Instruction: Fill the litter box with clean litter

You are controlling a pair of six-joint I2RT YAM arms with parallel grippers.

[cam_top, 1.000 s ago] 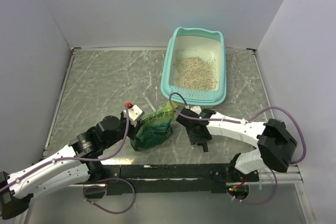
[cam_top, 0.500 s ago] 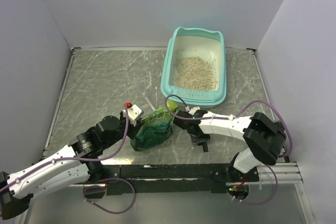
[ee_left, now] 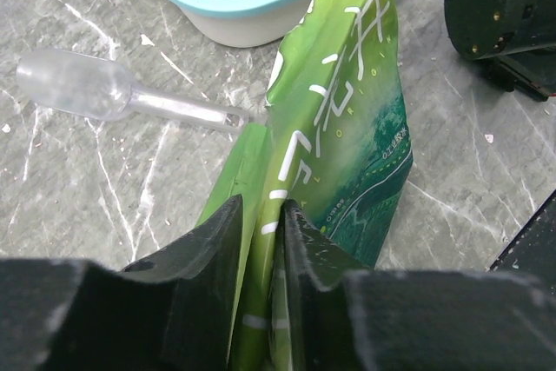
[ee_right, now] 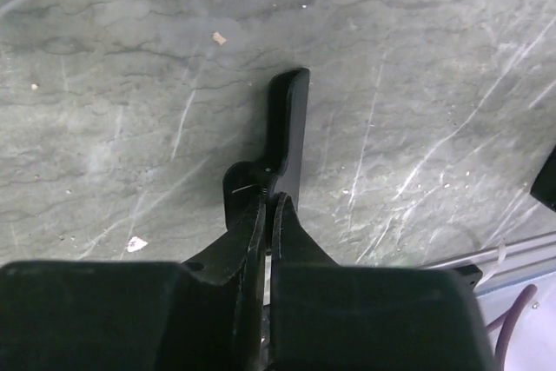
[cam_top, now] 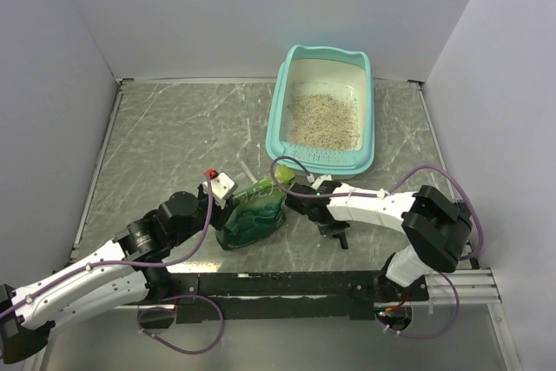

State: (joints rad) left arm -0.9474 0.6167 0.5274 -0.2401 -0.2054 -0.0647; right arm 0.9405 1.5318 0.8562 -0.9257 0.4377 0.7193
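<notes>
Your right gripper (ee_right: pixel 283 110) had closed on a small black object near the green pouch (ee_left: pixel 347 128) clamped by your left gripper (ee_left: pixel 261 215), while the litter box (cam_top: pixel 276 119), at the table's (cam_top: pixel 174 128) far edge, held only a partial layer of clean litter (cam_top: pixel 323 119), so filling seemed unfinished.

— What did we see on the grey marbled bench (cam_top: pixel 174 136)?
— A crinkled green pouch (cam_top: pixel 252 219) with white lettering, near the front edge.
— And beside it?
— We saw a clear plastic scoop (ee_left: pixel 78 84) lying flat, its handle end just beside the pouch. We noticed pale crumbs (ee_right: pixel 219 38) scattered about.
</notes>
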